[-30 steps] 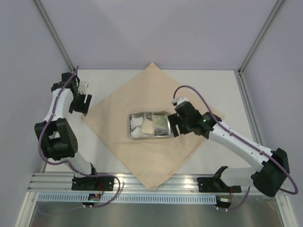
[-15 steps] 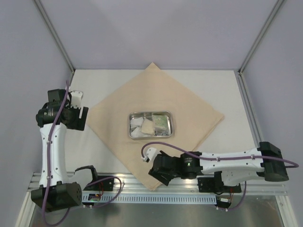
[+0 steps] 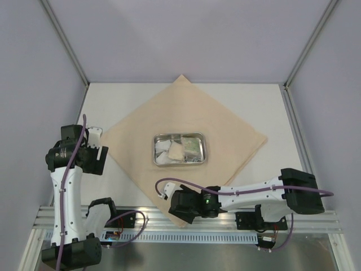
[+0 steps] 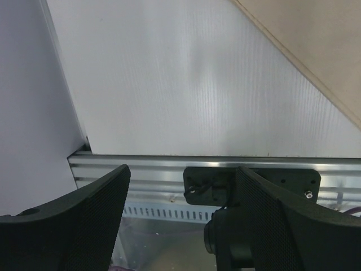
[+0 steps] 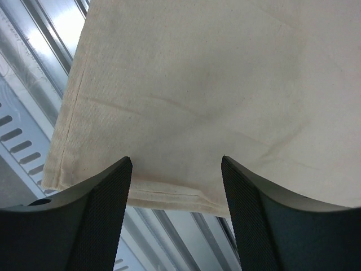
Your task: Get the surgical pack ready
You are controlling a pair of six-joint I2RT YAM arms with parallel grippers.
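A large beige cloth [image 3: 225, 130] lies flat on the white desk [image 3: 254, 101], turned like a diamond with one corner toward the back wall and one toward the arms. At its middle sits a small shiny steel tray [image 3: 155, 149] holding pale folded gauze [image 3: 169, 151]; what else is in it is too small to tell. The cloth's near corner reaches past the desk's front edge onto the ribbed metal rail [image 4: 141, 166], and its hemmed edge shows soft creases there. The right pincer [image 5: 176, 161] is low at that corner, its fingers spread to either side of the hem without pinching it. The left pincer [image 4: 181, 175] hangs with fingers wide apart over bare desk just beside the cloth's left edge, holding nothing. Bare desk shows at all four corners around the cloth.
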